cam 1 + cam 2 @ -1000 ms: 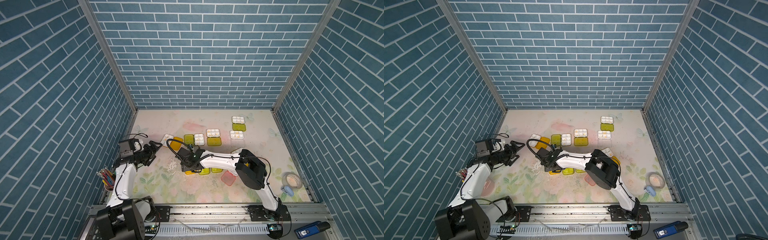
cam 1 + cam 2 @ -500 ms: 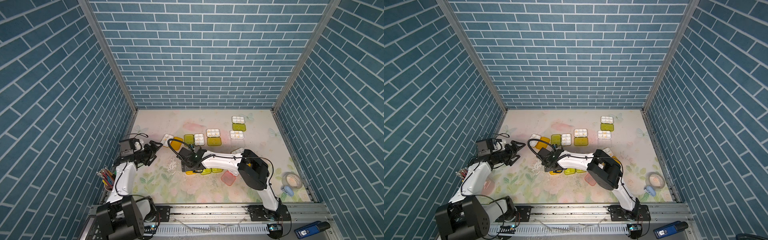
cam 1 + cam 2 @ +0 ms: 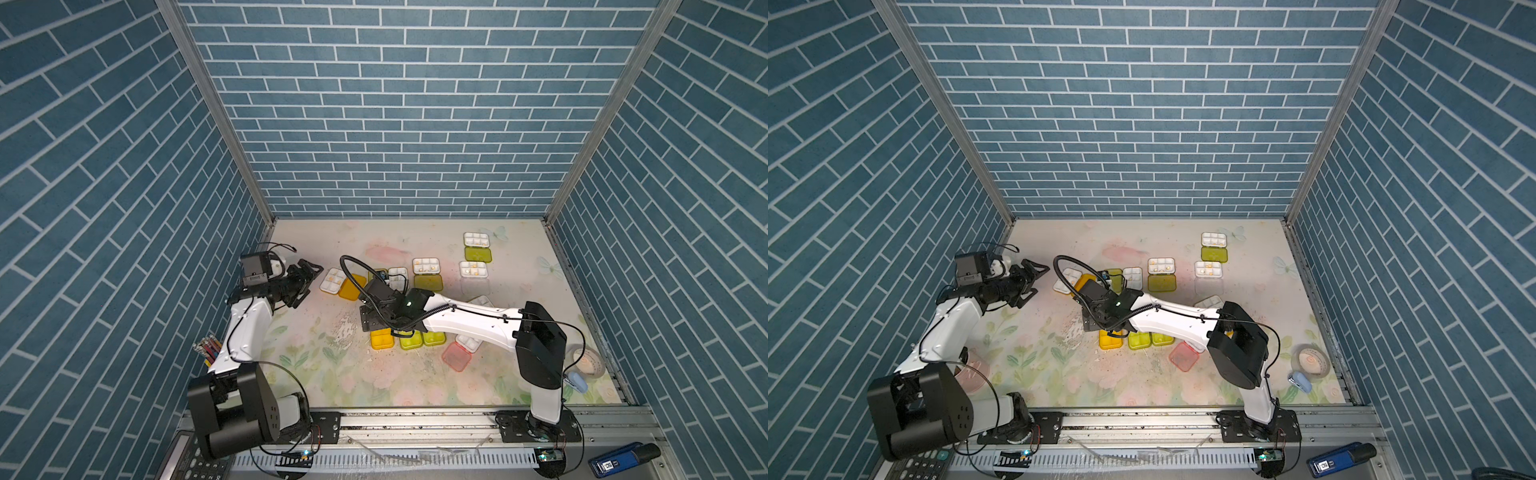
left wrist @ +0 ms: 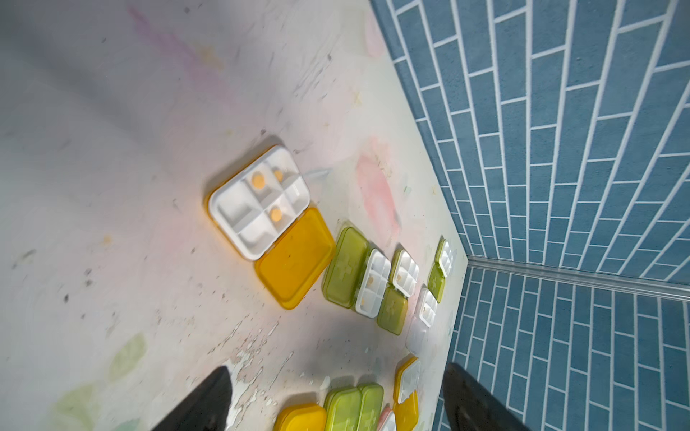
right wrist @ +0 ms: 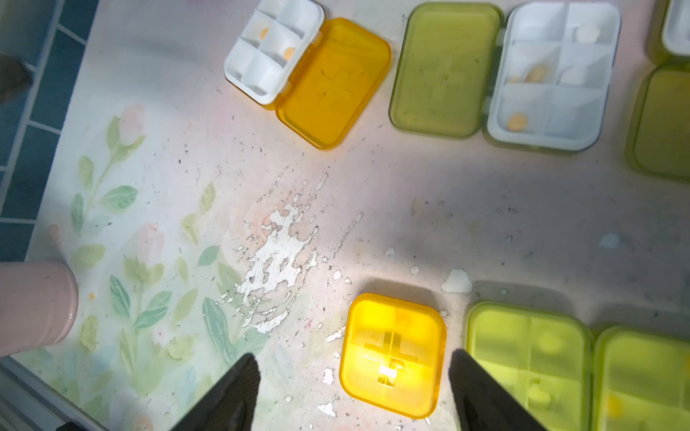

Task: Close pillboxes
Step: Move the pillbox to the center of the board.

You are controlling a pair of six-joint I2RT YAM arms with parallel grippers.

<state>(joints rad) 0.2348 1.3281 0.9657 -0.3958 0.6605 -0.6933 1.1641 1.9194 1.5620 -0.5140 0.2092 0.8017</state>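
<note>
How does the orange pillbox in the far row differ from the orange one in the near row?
The far orange box is open, lid flat beside its white tray; the near orange box is shut. The far one shows orange pills; the near one shows only a cross on its lid. The far one neighbours an open green box; the near one a shut green box. Both lids are orange-yellow.
</note>
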